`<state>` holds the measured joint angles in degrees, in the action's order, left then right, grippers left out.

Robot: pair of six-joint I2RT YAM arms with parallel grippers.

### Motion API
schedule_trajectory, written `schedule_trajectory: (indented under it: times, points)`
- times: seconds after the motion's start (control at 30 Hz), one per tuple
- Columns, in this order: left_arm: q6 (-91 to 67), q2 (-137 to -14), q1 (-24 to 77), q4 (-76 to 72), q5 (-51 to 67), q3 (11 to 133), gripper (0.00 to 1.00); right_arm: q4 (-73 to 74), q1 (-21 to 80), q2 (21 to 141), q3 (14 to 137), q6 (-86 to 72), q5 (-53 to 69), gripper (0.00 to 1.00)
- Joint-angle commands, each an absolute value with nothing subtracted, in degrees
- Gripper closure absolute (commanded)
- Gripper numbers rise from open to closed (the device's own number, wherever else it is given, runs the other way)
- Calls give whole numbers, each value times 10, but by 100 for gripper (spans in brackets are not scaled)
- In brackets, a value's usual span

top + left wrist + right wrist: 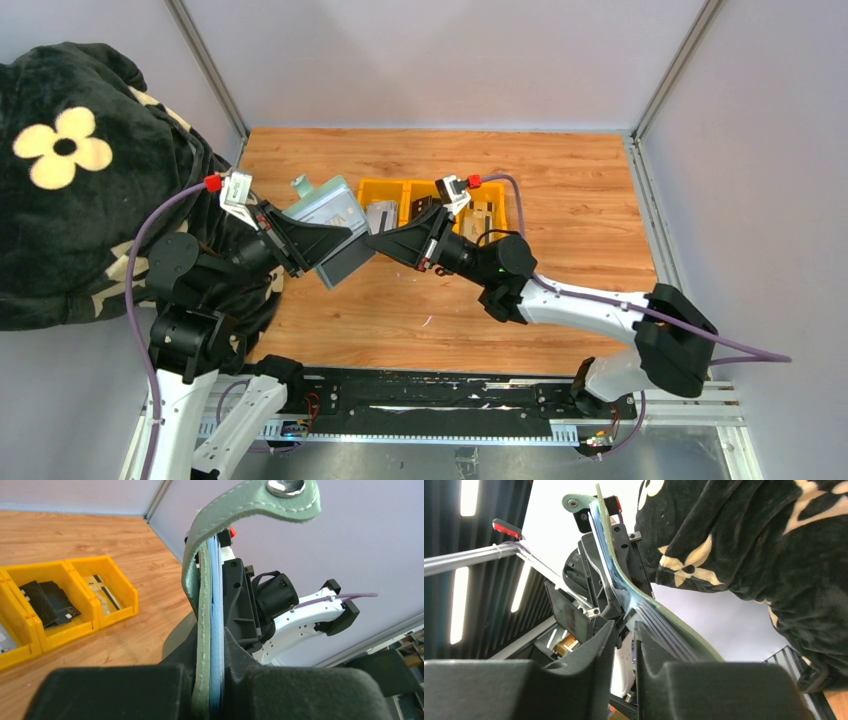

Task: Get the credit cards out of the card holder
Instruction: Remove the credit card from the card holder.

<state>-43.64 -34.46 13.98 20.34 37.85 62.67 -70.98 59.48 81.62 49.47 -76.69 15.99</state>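
Note:
The sage-green card holder (328,205) hangs open above the table, snap tab up. My left gripper (318,240) is shut on its upper half; in the left wrist view the green and pale blue edge (202,605) stands clamped at that gripper (216,680). My right gripper (383,243) is at the holder's lower, darker half. In the right wrist view its fingers (624,640) stand a narrow gap apart with nothing between them, and the fanned pockets of the holder (664,620) lie against the right finger's outer side. Black cards (47,602) and beige cards (102,592) lie in the yellow tray.
The yellow three-part tray (385,183) stands on the wooden table just behind both grippers. A black fleece with pale flowers (70,180) is piled at the left by the left arm. Grey walls close the table on three sides.

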Motion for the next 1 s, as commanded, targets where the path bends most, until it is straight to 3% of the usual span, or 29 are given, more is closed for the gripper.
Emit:
schedule_trajectory:
  times: [0.0, 0.1, 0.27, 0.57, 0.73, 0.77, 0.9, 0.97]
  points:
    - [-423, -336, 142, 191, 377, 651, 100, -639, 568, 753, 467, -691, 176, 63]
    - [-432, -338, 143, 183, 387, 653, 100, -542, 562, 676, 459, -597, 146, 43]
    - [-459, -343, 142, 167, 406, 648, 100, -410, 564, 617, 477, -463, 91, 24]
    - [-503, -348, 142, 142, 442, 644, 100, -514, 565, 685, 538, -441, 230, 22]
    - [-501, -347, 143, 145, 442, 645, 100, -659, 566, 756, 565, -519, 337, 21]
    - [-500, -347, 142, 147, 442, 645, 100, -687, 565, 770, 570, -542, 353, 23]
    - [-490, -347, 142, 153, 440, 646, 98, -694, 565, 795, 590, -590, 404, 58]
    - [-484, -347, 142, 157, 437, 645, 96, -657, 565, 789, 593, -581, 419, 67]
